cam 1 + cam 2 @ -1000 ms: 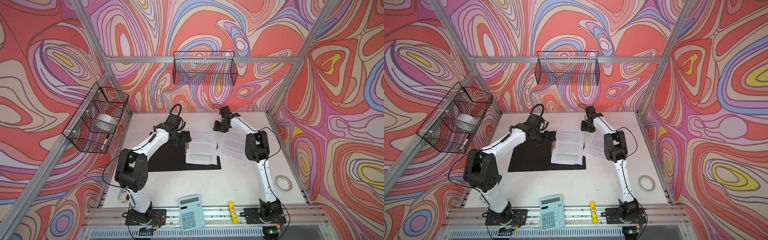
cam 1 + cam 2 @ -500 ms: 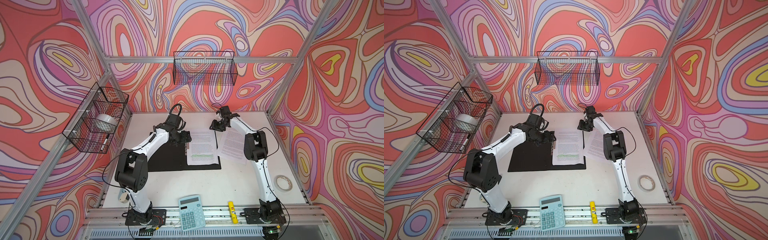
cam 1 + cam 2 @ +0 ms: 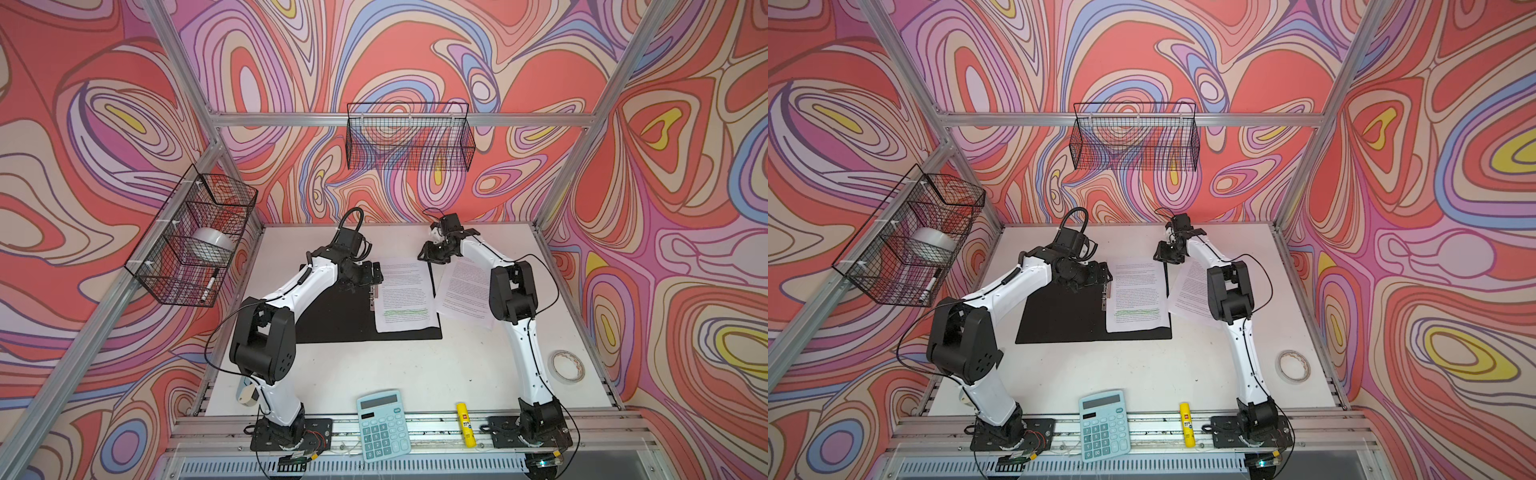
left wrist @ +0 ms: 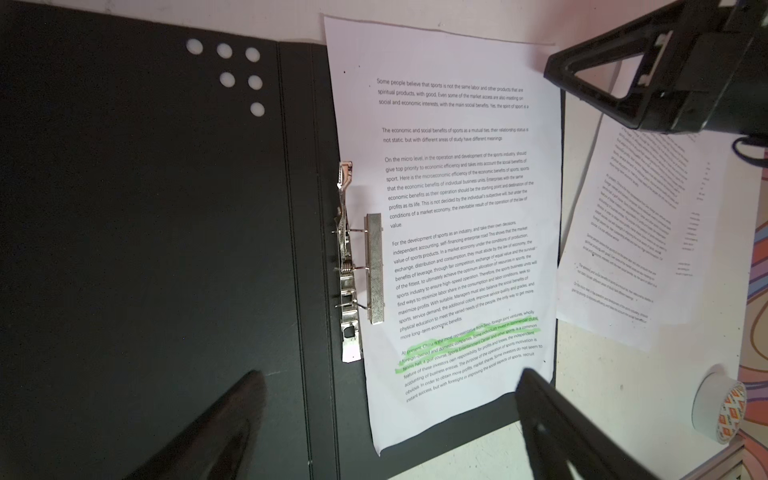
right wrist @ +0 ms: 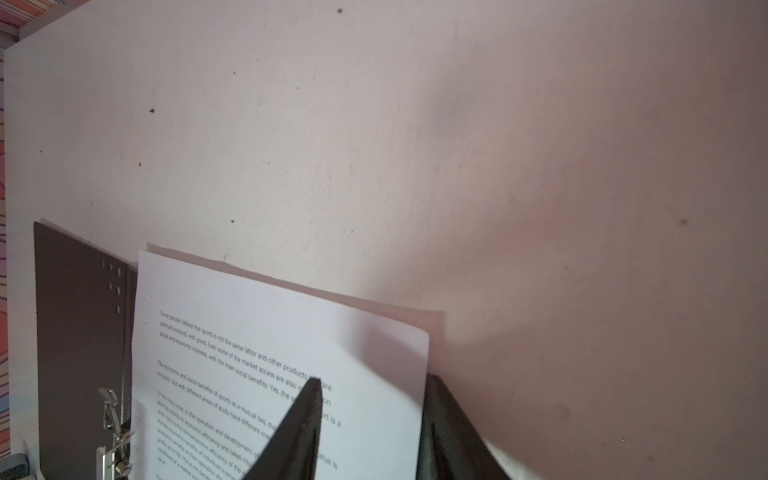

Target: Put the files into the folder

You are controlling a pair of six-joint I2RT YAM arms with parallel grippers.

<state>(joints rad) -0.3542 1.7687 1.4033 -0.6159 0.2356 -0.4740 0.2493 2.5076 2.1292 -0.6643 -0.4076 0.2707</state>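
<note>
One highlighted file [image 3: 405, 297] lies flat on the 3 o'clock half of the open folder [image 3: 332, 316], just beside the clip bar [image 4: 374, 268]. A second file [image 3: 463, 291] lies on the table [image 3: 374, 374] at the folder's 3 o'clock, partly under my right arm [image 3: 511, 286]. My left gripper [image 4: 388, 374] hangs spread wide at the highlighted file's 10 o'clock. My right gripper [image 5: 374, 380], fingers [image 5: 299, 424] partly apart, stands over its 1 o'clock corner.

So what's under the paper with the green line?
The paper lies on the open folder's black inside, by the clip. Its far end pokes out over the table. Whether more sheets hide beneath it, I cannot tell.
</note>
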